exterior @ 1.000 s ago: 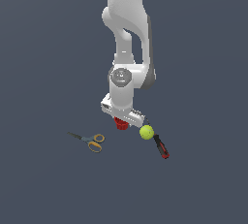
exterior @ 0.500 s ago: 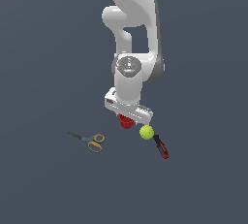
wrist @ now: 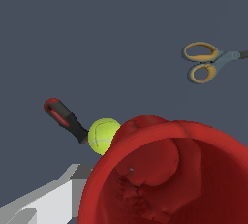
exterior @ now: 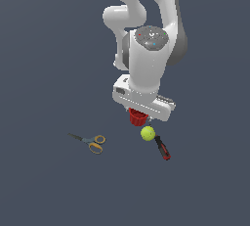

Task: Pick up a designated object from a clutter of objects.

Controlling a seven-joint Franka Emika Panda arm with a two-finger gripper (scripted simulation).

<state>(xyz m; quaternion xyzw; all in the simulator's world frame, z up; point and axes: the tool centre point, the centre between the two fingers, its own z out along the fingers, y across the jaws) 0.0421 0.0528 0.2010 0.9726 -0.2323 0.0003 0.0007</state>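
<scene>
The red cup (exterior: 138, 117) hangs directly under my gripper (exterior: 140, 114), held off the floor. Its open mouth fills the wrist view (wrist: 169, 174), close to the camera. The fingers are mostly hidden by the hand and the cup; one grey finger (wrist: 48, 201) shows beside the cup's rim. The yellow-green ball (exterior: 148, 133) lies below and toward the exterior view's right of the cup, also in the wrist view (wrist: 103, 136). The red-and-black screwdriver (exterior: 163, 148) lies against the ball, its handle in the wrist view (wrist: 64, 117).
Orange-handled scissors (exterior: 93, 142) lie on the dark floor (exterior: 44, 73) toward the exterior view's left, apart from the other items, and show in the wrist view (wrist: 206, 62).
The arm has risen with the red cup in the gripper; the cup now sits higher above the floor. Ball, screwdriver and scissors have not moved.
</scene>
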